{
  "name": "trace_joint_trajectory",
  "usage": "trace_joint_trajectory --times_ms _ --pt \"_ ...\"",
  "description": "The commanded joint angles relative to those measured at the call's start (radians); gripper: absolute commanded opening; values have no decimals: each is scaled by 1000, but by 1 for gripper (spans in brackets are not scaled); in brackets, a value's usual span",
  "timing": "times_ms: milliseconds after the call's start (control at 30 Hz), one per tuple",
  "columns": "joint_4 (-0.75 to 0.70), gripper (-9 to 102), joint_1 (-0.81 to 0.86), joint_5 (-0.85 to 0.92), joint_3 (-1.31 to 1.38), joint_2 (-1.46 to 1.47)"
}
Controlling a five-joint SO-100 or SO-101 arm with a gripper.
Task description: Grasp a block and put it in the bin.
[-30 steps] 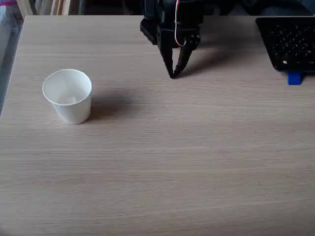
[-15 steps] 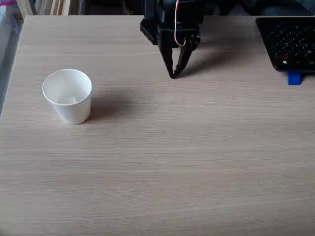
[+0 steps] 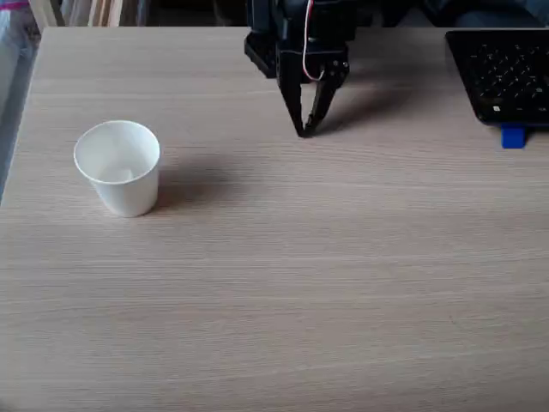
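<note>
White paper cup point(image 3: 117, 167) upright at left on pale wood table point(image 3: 300, 283); black end effector point(image 3: 304, 131) closed (tips together), empty, near table's far edge, well apart

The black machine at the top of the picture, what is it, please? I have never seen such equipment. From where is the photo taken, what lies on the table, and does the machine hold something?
The black machine is a small robot arm. Its tip is a two-finger gripper, pointing down at the table, with the fingers closed together and nothing between them. The picture comes from a fixed camera looking down at the wooden table from the front side.

On the left stands a white paper cup, upright and open. Something pale lies at its bottom, perhaps the block, but it is too faint to tell. At the upper right is the corner of a black keyboard, with a small blue piece just below it.
</note>
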State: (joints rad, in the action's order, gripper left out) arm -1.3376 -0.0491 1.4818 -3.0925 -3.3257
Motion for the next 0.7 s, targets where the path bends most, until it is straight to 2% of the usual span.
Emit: trace_joint_trajectory --times_ms 0,400,667 --pt "6 0 3 0 -15 -6" --pt "0 0 -92 34 -15 -6" --pt "0 0 -97 29 -15 -6"
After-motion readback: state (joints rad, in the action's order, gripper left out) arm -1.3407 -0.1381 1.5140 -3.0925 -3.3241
